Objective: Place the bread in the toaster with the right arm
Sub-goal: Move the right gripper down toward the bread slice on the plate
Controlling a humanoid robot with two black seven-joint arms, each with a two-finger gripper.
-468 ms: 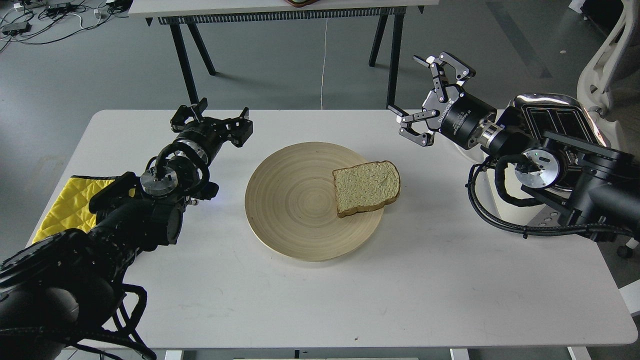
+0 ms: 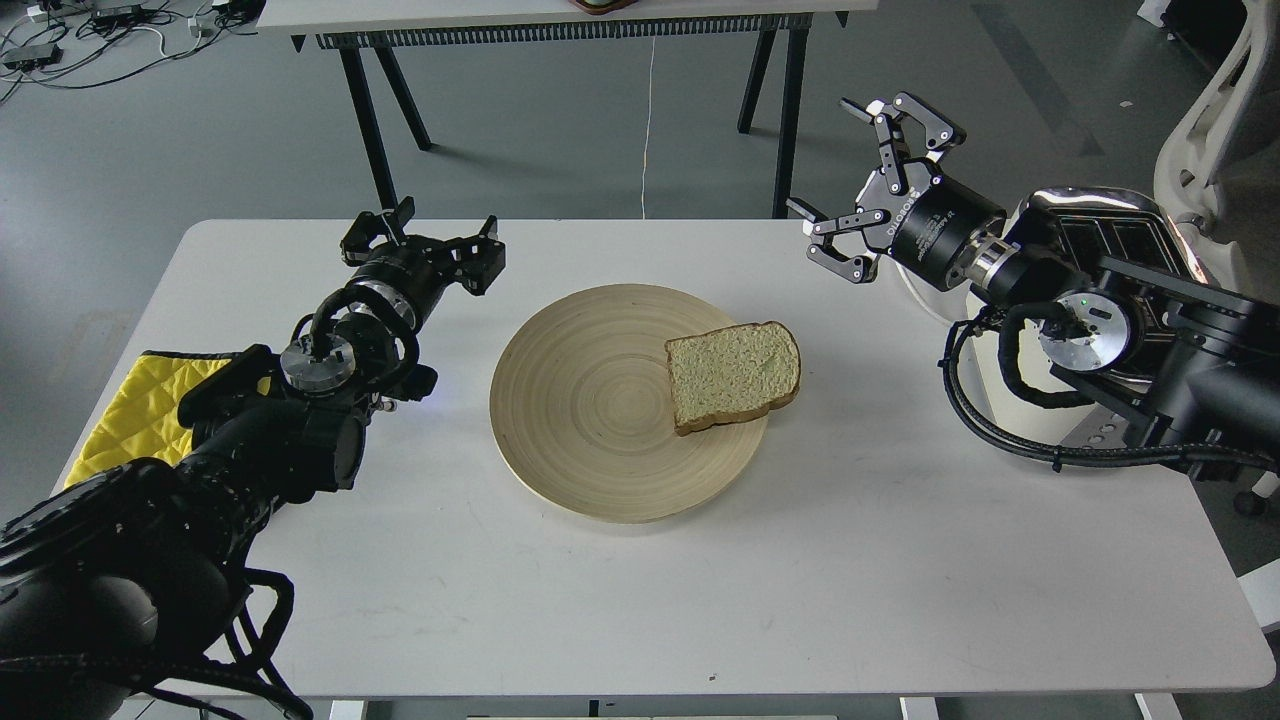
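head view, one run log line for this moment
bread: on plate | right gripper: open, empty | left gripper: open | toaster: empty

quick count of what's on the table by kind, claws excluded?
Bread slice: 1
Wooden plate: 1
Toaster: 1
Yellow quilted cloth: 1
Total: 4

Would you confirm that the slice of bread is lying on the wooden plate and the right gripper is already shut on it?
Not quite. The head view shows the slice of bread lying on the wooden plate, but the right gripper is open and empty, hovering above the table, up and to the right of the slice, not touching it.
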